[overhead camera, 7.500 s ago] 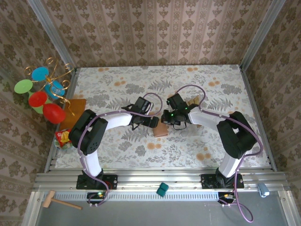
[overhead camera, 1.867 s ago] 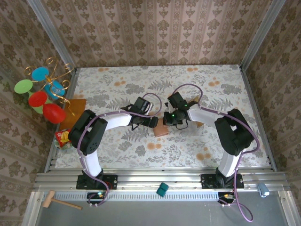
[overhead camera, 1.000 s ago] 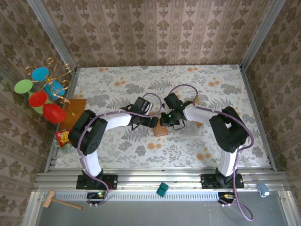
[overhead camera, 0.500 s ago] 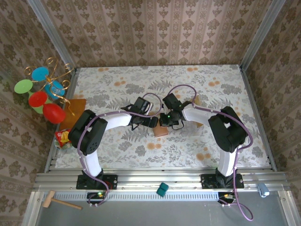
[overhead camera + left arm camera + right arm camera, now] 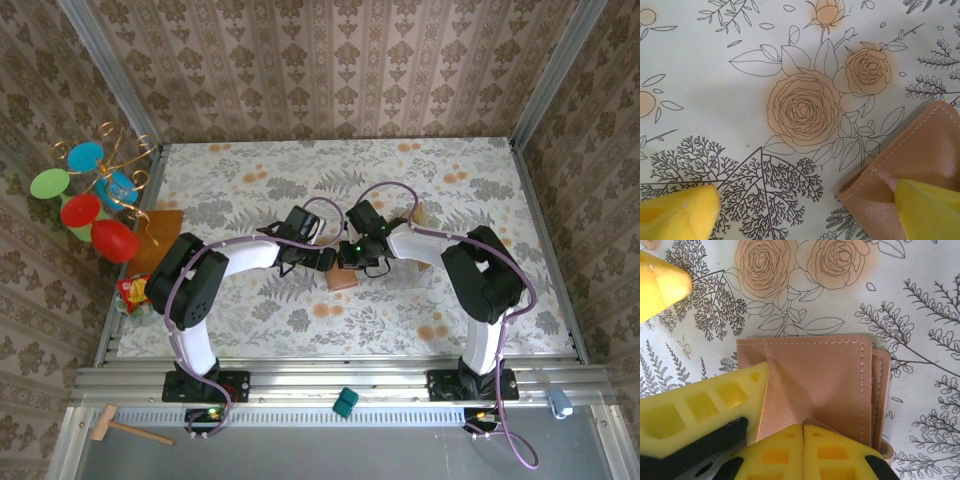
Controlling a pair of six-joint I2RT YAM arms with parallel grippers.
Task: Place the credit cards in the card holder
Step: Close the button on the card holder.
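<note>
Top external first: both arms reach in and meet near the middle of the table [image 5: 450,170]. The card holder [image 5: 342,281] lies flat on the flowery cloth, a touch toward 6 o'clock from centre. The left gripper [image 5: 318,258] comes at it from about 10 o'clock and the right gripper [image 5: 356,260] from about 1 o'clock, both right on top of it. A tan corner [image 5: 416,213] pokes out by the right forearm, off toward 2 o'clock from the holder. It could be the credit cards, but it's too covered for me to say. Way over at 9 o'clock there's the wire stand [image 5: 90,190] with coloured discs and an orange-brown board [image 5: 162,232] under it.

Left wrist: the yellow fingers [image 5: 677,212] are spread wide with nothing but printed roses between them, so no grip here. One tip is on bare cloth at 7 o'clock, and the other sits over the holder's stitched corner at 5 o'clock.

Right wrist: the holder fills the middle, folded, with a second layer showing along its 3 o'clock edge. My right fingers are pressed tight together at 6 o'clock, their tips at a raised crease in the leather — I can't tell if they've pinched the top flap or are just pushing on it. One left finger lies across the holder's 8 o'clock edge, and the other is off at 10 o'clock on the cloth.
</note>
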